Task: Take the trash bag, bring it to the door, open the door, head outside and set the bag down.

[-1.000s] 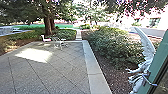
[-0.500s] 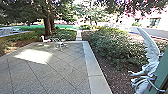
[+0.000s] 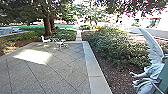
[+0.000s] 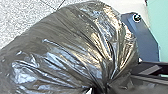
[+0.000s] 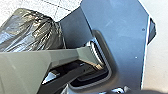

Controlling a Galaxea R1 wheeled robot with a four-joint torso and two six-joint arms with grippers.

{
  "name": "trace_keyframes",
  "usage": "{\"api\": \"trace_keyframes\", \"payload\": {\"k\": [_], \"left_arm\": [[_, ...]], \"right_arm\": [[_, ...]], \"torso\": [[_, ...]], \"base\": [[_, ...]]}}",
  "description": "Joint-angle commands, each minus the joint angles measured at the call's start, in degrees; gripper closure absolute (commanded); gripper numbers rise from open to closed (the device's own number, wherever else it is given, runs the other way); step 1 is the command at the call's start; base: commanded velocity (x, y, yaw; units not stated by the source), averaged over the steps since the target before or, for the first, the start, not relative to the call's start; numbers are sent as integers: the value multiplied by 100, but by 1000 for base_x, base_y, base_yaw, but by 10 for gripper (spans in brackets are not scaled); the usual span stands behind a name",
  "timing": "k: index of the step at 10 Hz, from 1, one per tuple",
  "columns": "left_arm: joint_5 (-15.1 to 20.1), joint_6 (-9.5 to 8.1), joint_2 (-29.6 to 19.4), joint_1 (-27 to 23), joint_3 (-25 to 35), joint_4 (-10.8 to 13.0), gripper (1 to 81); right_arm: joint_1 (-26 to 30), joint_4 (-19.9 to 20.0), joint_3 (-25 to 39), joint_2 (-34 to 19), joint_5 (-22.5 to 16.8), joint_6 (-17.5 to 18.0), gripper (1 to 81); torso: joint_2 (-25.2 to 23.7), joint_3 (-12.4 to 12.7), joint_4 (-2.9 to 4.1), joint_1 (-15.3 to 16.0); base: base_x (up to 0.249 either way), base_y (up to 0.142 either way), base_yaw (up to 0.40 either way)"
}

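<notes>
The trash bag (image 4: 75, 50), dark and shiny, is seen close up in the left wrist view, its creases drawn into a tight pucker; beyond it, pale speckled ground with thin seams is shown. The bag is also seen in the right wrist view, near the robot's dark plate. Whether the left tool is spread or pressed together cannot be told, and the same must be said of the right tool. Whether the ground is touched by the bag cannot be told either.

In the head view, a green panel (image 3: 163, 75) is seen near at the right, and partly behind it a pale winged statue (image 3: 155, 60) with an arm held out. The paved yard (image 3: 62, 75) is crossed by diagonal seams, lit by a bright patch, and bordered along its right edge by a pale kerb (image 3: 96, 72). Beyond the kerb, bushes (image 3: 112, 47) are set in brown ground. Near the yard's far left corner, a pink-and-white seat (image 3: 45, 40) and pale furniture (image 3: 59, 43) are placed, backed by a tree (image 3: 48, 26).
</notes>
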Motion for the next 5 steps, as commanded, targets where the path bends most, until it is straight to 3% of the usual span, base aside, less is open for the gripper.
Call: {"api": "trace_keyframes", "payload": {"k": [1,3,4,5], "left_arm": [[324,23,4,-180,18,11,811],[324,-3,-75,-198,35,-24,811],[324,-29,-93,-215,53,-33,811],[324,-38,-93,-233,97,-33,811]], "right_arm": [[143,-80,68,90,-328,-38,10],[143,-71,68,90,-328,-38,10],[143,-71,51,90,-328,-38,10],[143,-71,51,90,-328,-38,10]], "torso": [[0,0,0,0],[0,0,0,-3],[0,0,527,-3],[0,0,574,-3]], "base": [[0,0,0],[0,0,0],[0,0,0],[0,0,0]]}}
